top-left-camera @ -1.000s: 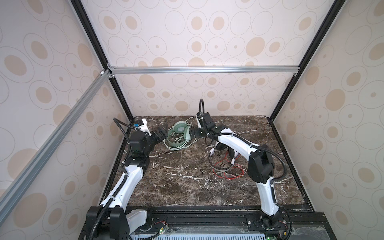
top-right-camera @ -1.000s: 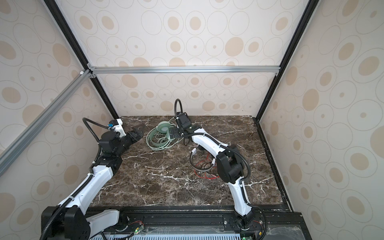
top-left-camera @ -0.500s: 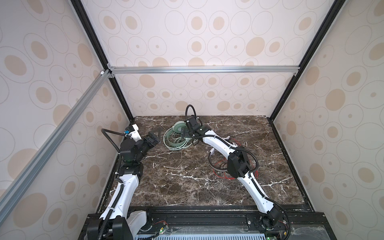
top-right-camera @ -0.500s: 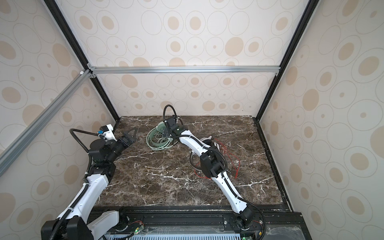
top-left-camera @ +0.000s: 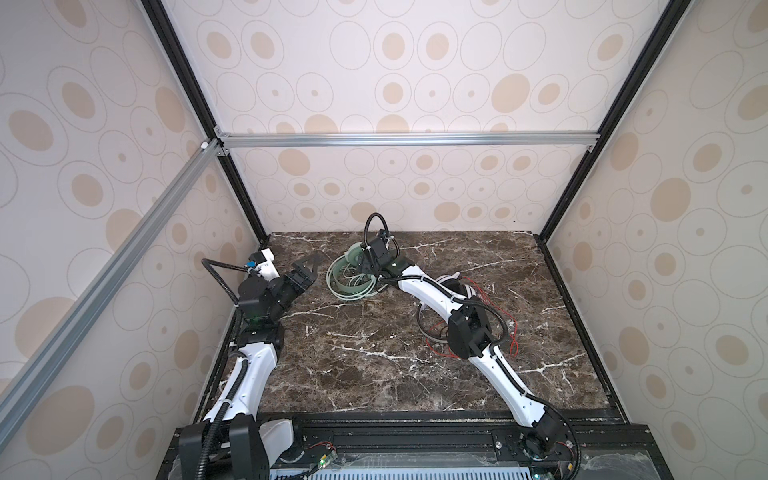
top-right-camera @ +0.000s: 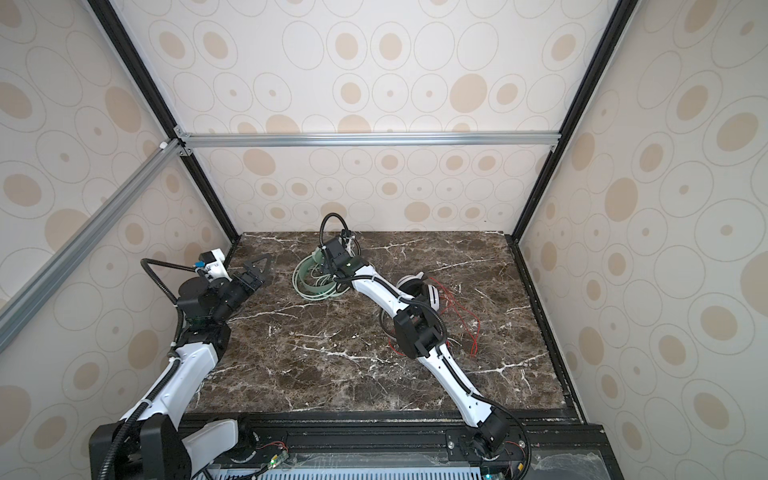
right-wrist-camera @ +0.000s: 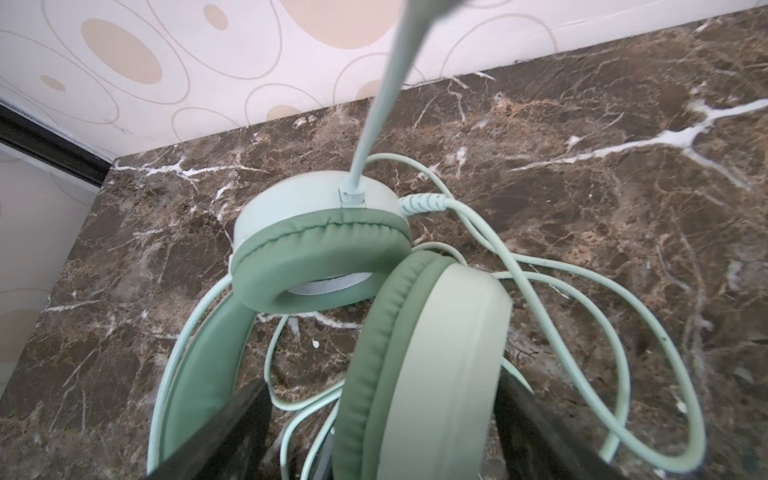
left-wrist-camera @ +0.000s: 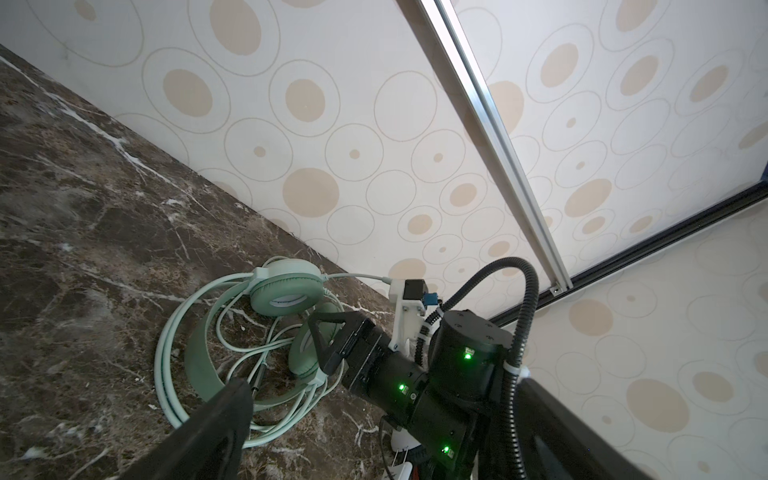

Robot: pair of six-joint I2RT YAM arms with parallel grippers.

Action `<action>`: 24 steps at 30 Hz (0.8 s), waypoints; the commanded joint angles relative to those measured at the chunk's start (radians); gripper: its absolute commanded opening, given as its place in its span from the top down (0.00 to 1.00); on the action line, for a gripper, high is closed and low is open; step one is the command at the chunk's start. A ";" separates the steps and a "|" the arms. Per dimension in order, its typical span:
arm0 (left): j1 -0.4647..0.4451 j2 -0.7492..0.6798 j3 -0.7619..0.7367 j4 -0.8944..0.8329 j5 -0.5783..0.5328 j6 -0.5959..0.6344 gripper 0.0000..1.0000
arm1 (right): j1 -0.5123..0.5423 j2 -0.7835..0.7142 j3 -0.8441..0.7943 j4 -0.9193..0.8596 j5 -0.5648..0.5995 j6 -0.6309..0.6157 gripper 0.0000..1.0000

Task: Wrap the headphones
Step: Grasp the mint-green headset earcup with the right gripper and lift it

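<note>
In a top view the mint-green headset (top-left-camera: pixel 348 283) lay at the back of the tabletop (top-left-camera: pixel 365 374), right under the right gripper (top-left-camera: pixel 362 269). The left gripper (top-left-camera: pixel 305 272), spread and empty, pointed at it from nearby on the left. The left wrist view showed the headband (left-wrist-camera: pixel 199 365) lying flat, with the right gripper down at the ear cup (left-wrist-camera: pixel 305 353) farther from the wall. In the right wrist view that ear cup stood on edge between the spread jaws with a gap on one side, so the right arm looked nearer and seemed only to need closing.

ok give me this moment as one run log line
right pincer: open, astride ear cup of mint-green headset | left pincer: open, empty | white-and-black headset: red cable loose
</note>
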 commanded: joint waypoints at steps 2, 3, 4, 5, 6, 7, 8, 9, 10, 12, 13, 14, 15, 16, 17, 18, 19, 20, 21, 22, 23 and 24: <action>0.043 0.009 -0.015 0.113 0.066 -0.086 0.02 | 0.004 0.038 0.023 -0.016 0.060 0.066 0.19; 0.050 0.007 -0.015 0.109 0.065 -0.085 0.02 | 0.004 0.036 0.020 -0.025 0.073 0.071 0.20; 0.052 0.004 -0.013 0.101 0.061 -0.081 0.02 | 0.004 0.034 0.016 -0.031 0.083 0.075 0.22; 0.055 0.003 -0.011 0.088 0.053 -0.074 0.02 | 0.004 0.028 0.006 -0.032 0.092 0.079 0.25; 0.057 0.003 -0.010 0.075 0.047 -0.068 0.02 | 0.004 0.019 -0.010 -0.027 0.101 0.081 0.29; 0.059 0.004 -0.010 0.070 0.045 -0.067 0.02 | 0.005 0.009 -0.025 -0.022 0.109 0.084 0.33; 0.062 0.006 -0.010 0.073 0.047 -0.071 0.02 | 0.005 -0.004 -0.044 -0.015 0.118 0.086 0.35; 0.065 0.010 -0.013 0.081 0.050 -0.077 0.02 | 0.006 -0.015 -0.062 -0.007 0.123 0.085 0.36; 0.071 0.013 -0.017 0.092 0.055 -0.086 0.02 | 0.005 -0.027 -0.081 0.001 0.129 0.086 0.36; 0.089 0.021 -0.028 0.118 0.063 -0.107 0.02 | 0.005 -0.049 -0.108 0.013 0.134 0.080 0.37; 0.097 0.024 -0.034 0.130 0.066 -0.119 0.02 | 0.006 -0.060 -0.121 0.019 0.132 0.078 0.39; 0.106 0.028 -0.038 0.140 0.070 -0.130 0.02 | 0.006 -0.069 -0.131 0.023 0.130 0.076 0.41; 0.115 0.031 -0.041 0.145 0.072 -0.135 0.02 | 0.006 -0.082 -0.143 0.027 0.126 0.077 0.47; 0.123 0.033 -0.040 0.144 0.074 -0.137 0.02 | 0.005 -0.095 -0.157 0.034 0.123 0.077 0.50; 0.128 0.035 -0.037 0.137 0.074 -0.133 0.02 | 0.005 -0.117 -0.178 0.042 0.118 0.080 0.52; 0.130 0.035 -0.032 0.123 0.072 -0.125 0.02 | 0.006 -0.130 -0.194 0.048 0.117 0.082 0.53; 0.131 0.033 -0.026 0.105 0.069 -0.110 0.02 | 0.006 -0.159 -0.223 0.059 0.114 0.084 0.53; 0.131 0.029 -0.017 0.079 0.063 -0.093 0.02 | 0.005 -0.183 -0.251 0.072 0.112 0.083 0.53; 0.132 0.025 -0.007 0.055 0.056 -0.074 0.02 | 0.005 -0.210 -0.288 0.078 0.109 0.082 0.52; 0.132 0.020 0.001 0.031 0.047 -0.055 0.02 | 0.005 -0.247 -0.323 0.089 0.106 0.078 0.52; 0.132 0.013 0.008 0.009 0.036 -0.035 0.02 | 0.007 -0.284 -0.359 0.096 0.105 0.072 0.52; 0.132 0.006 0.013 -0.005 0.025 -0.020 0.02 | 0.006 -0.320 -0.395 0.108 0.104 0.066 0.53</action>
